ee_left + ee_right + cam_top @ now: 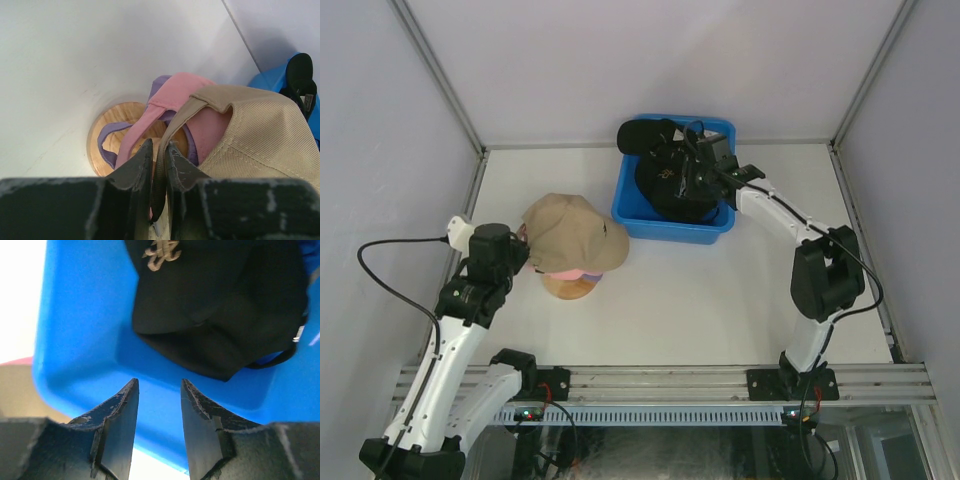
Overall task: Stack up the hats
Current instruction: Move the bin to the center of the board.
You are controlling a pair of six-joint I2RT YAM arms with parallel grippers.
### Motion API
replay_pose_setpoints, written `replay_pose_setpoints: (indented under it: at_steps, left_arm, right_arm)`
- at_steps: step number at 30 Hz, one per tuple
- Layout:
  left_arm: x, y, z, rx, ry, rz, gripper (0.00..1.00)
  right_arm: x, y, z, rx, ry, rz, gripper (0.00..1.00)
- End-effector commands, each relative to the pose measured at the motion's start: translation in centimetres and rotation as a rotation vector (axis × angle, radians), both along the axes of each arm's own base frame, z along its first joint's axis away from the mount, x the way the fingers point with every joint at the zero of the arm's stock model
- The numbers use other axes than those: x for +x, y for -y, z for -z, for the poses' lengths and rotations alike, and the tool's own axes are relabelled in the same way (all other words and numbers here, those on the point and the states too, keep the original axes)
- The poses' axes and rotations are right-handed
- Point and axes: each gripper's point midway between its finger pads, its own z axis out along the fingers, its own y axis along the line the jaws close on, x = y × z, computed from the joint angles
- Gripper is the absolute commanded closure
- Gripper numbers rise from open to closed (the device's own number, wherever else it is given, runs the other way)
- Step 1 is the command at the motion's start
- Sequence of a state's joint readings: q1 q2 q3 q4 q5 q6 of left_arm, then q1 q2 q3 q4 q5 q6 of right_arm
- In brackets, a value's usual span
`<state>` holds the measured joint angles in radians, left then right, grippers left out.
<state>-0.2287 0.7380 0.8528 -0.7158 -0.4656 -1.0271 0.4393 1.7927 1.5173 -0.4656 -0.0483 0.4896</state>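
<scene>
White table (50, 75) under left gripper (159, 145); pale grey walls (650, 60) beyond it and either side, aluminium posts (438, 75) in far corners. Even, soft light.

A robotics lab test cell — a white worktop (720, 300) boxed in by plain white walls (650, 60) and aluminium framing (670, 378), with two cabled robot arms (825, 280) bolted at the frame's bottom.

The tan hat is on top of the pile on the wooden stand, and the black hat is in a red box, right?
Not quite: the box is blue, not red, as the top view shows. The tan hat does top the pile on the wooden stand; the black hat is in the box.
</scene>
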Motion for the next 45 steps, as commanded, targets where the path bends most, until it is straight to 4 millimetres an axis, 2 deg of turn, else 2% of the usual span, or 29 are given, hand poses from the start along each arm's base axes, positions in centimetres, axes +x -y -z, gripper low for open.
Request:
replay_pose_setpoints:
  at_steps: [1,8,14,16,19,23,28,31,35,40,43,45]
  left_arm:
    - [0.3,0.0,-0.3,0.017,0.007,0.010,0.80]
    - [-0.2,-0.8,0.2,0.035,-0.010,-0.026,0.78]
    - [-0.2,-1.2,0.4,0.048,-0.028,-0.051,0.76]
    - [-0.2,-1.3,0.5,0.049,-0.034,-0.056,0.76]
    - [-0.3,-1.4,0.6,0.049,-0.036,-0.067,0.75]
    - [-0.3,-1.5,0.7,0.048,-0.036,-0.076,0.75]
    - [-0.5,-1.8,0.6,0.058,-0.040,-0.086,0.75]
    - [-0.7,-2.0,0.6,0.064,-0.040,-0.094,0.75]
    - [-0.9,-2.1,0.6,0.065,-0.032,-0.094,0.74]
    - [-1.2,-2.1,0.7,0.074,-0.030,-0.085,0.74]
    - [-1.4,-2.3,0.9,0.086,-0.043,-0.086,0.74]
    - [-1.5,-2.3,1.1,0.092,-0.051,-0.084,0.74]
  right_arm:
    - [2.6,3.8,1.6,-0.097,0.012,0.113,0.62]
    - [5.6,8.4,4.4,-0.180,-0.026,0.278,0.62]
    - [6.8,12.9,5.4,-0.227,-0.053,0.454,0.62]
    - [7.0,14.8,5.5,-0.227,-0.061,0.509,0.62]
    - [7.2,16.5,5.1,-0.212,-0.055,0.559,0.62]
    - [7.1,18.1,4.7,-0.219,-0.048,0.599,0.62]
    - [5.7,19.7,5.1,-0.215,-0.052,0.639,0.62]
    - [5.6,18.5,4.0,-0.171,-0.014,0.597,0.63]
    - [5.2,14.9,-0.2,-0.133,0.106,0.474,0.62]
    - [3.8,11.3,-4.8,-0.083,0.202,0.385,0.58]
    - [2.2,8.0,-6.8,0.002,0.226,0.304,0.55]
    - [0.3,4.9,-7.3,0.067,0.236,0.226,0.54]
